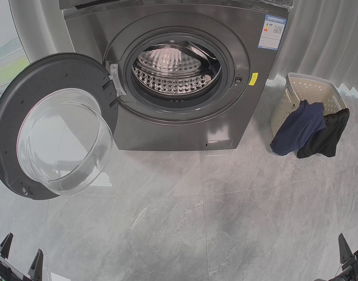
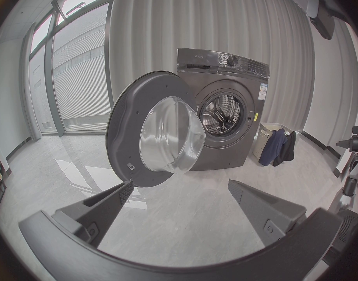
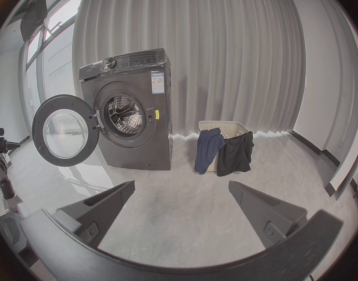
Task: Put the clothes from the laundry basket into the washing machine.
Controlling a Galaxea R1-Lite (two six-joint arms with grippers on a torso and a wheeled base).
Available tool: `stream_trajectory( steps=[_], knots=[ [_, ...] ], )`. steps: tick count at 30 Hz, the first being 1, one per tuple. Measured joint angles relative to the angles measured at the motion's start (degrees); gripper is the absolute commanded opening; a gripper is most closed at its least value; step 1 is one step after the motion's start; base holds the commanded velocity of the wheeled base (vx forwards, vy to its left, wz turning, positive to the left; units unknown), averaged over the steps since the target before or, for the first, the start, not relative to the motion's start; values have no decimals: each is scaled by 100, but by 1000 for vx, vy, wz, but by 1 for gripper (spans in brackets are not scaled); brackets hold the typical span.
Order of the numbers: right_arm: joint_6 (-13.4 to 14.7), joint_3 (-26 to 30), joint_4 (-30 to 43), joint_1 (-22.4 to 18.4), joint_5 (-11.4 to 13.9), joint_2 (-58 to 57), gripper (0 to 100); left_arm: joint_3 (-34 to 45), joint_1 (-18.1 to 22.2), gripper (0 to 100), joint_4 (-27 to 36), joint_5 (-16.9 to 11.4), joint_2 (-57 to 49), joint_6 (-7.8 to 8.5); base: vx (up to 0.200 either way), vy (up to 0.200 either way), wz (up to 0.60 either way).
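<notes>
Both grippers (image 2: 180,182) (image 3: 181,183): fingers (image 2: 108,208) wide apart (empty).

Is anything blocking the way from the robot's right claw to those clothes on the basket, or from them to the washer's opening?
Nothing visible. Bare floor lies between the right gripper and the clothes draped over the laundry basket, and the door is swung wide open, leaving the drum mouth clear.

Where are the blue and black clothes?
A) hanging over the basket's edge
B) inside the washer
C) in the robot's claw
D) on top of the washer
A: the dark blue garment and the black garment drape over the rim of the cream plastic laundry basket; the steel drum of the grey washing machine holds nothing.
</notes>
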Motion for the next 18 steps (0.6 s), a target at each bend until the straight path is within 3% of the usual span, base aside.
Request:
stream_trajectory(
  steps=[18],
  knots=[
    [-7, 0, 0, 7, 0, 4, 100, 0, -7, 100, 15, -9, -6, 0, 0, 0, 0]
  ],
)
